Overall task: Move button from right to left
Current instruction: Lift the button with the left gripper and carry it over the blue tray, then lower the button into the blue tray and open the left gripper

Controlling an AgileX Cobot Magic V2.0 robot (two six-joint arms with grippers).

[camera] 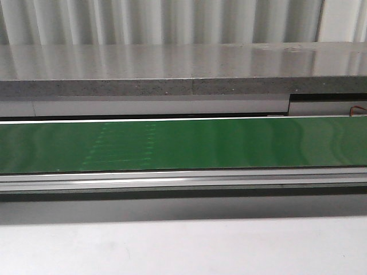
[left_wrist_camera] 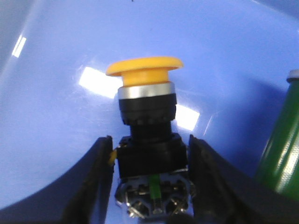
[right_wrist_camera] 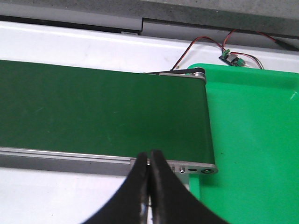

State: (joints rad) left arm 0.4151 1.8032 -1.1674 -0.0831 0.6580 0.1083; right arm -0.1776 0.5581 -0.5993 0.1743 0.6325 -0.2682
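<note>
The button has a yellow mushroom cap, a silver ring and a black squarish body with metal terminals. It shows only in the left wrist view, over a blue tray. My left gripper has its two black fingers against the sides of the button's black body, shut on it. My right gripper is shut and empty, over the near rail of the green conveyor belt, close to the belt's end. Neither gripper shows in the front view.
The belt's rounded left end is at the edge of the blue tray, beside the left fingers. A bright green tray sits at the belt's right end. A small circuit board with wires lies behind it. The belt spans the front view.
</note>
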